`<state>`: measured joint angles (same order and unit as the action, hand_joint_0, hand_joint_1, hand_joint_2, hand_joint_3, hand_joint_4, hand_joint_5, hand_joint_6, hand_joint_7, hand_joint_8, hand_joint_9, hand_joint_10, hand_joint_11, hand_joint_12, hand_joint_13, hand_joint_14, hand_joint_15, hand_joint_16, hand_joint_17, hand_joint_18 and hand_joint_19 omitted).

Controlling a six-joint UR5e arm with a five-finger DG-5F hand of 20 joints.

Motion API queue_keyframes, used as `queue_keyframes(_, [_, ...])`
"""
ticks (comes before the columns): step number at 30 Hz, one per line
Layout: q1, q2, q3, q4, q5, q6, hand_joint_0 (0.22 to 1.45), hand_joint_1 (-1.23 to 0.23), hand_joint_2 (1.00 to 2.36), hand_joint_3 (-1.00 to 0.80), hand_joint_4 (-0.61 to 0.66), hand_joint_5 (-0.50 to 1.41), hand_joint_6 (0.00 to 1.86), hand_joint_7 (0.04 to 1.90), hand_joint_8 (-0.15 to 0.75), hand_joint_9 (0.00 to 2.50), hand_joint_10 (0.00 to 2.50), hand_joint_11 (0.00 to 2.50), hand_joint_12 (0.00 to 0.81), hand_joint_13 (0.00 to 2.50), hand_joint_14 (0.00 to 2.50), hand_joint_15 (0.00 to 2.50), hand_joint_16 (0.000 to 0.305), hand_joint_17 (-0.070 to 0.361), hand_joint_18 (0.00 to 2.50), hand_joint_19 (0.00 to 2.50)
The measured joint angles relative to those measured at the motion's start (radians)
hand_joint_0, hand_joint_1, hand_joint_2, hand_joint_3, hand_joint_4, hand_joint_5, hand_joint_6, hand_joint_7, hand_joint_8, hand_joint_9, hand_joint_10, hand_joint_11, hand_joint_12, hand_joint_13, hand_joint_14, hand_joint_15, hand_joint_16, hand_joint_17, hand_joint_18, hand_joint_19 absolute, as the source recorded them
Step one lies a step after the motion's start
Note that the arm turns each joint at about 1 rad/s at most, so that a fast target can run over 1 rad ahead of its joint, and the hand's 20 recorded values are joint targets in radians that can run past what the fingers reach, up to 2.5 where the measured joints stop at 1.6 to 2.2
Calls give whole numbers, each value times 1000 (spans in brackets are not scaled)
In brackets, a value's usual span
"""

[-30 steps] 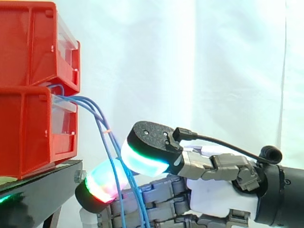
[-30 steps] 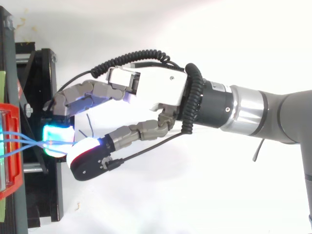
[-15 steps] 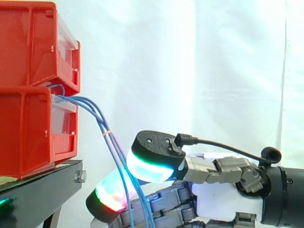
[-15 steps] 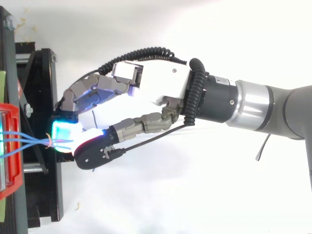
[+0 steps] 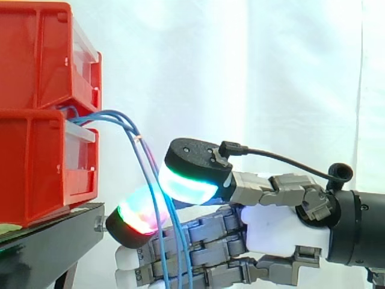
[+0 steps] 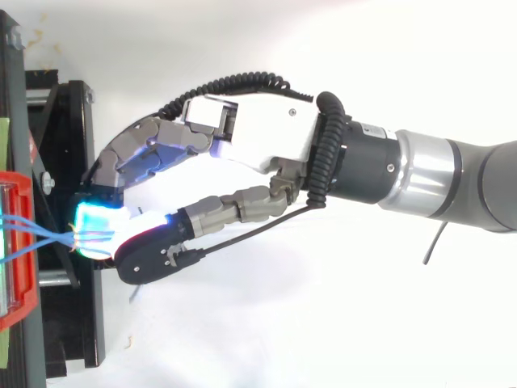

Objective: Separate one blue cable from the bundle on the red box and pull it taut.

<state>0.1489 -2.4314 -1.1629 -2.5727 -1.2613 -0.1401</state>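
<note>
While the blue cables (image 5: 145, 161) hang slack, what matters is where they lie against the hand (image 5: 277, 232). They leave the gap between the upper red bin (image 5: 36, 54) and the lower red bin (image 5: 36, 174), arch outward, then drop steeply past the edge of the black stand (image 5: 54, 232). Their long axis at the hand is close to vertical, leaning slightly away from the bins.

The hand reaches in from the far side, with its fingers pointing toward the bins. It is closed down on the strands. The big thumb pad (image 5: 189, 177) sits on the side nearer the camera, a red-green fingertip (image 5: 137, 218) curls in from the bin side, and the cables run between them. I judge that more than one strand is caught, so the separation looks unfinished. I can't tell exactly how many are pinched.

To get tension I'd draw the hand away from the bins, along the line of the arm.

From the side I get the drooping arc, a small orange tie (image 5: 139, 139) on the strands just above the thumb pad, and the run continuing down across the fingers. From above I get the strands (image 6: 48, 236) fanned apart at the bin and converging to a point at the cyan fingertips (image 6: 97, 220), with the palm (image 6: 258, 137) well back from the stand.
</note>
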Motion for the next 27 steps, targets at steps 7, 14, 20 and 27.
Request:
queue_keyframes(7, [-7,14,0,-21,-22,5,587,-627,1011,-344,141,-92,888,814,263,960,15,437,284,576,11,264,36,81,468,457])
queue_keyframes(14, [-18,34,1,-85,-32,8,598,-712,1012,-233,131,-107,914,724,281,923,15,459,309,587,10,264,40,91,510,445])
queue_keyframes(20, [-26,48,1,-118,-38,13,603,-753,1011,-322,136,-125,911,698,263,891,16,480,290,561,11,269,37,84,486,459])
queue_keyframes(27, [-37,65,1,-158,-41,14,562,-685,1001,-477,145,-107,891,752,268,955,16,470,296,585,11,263,38,85,503,463])
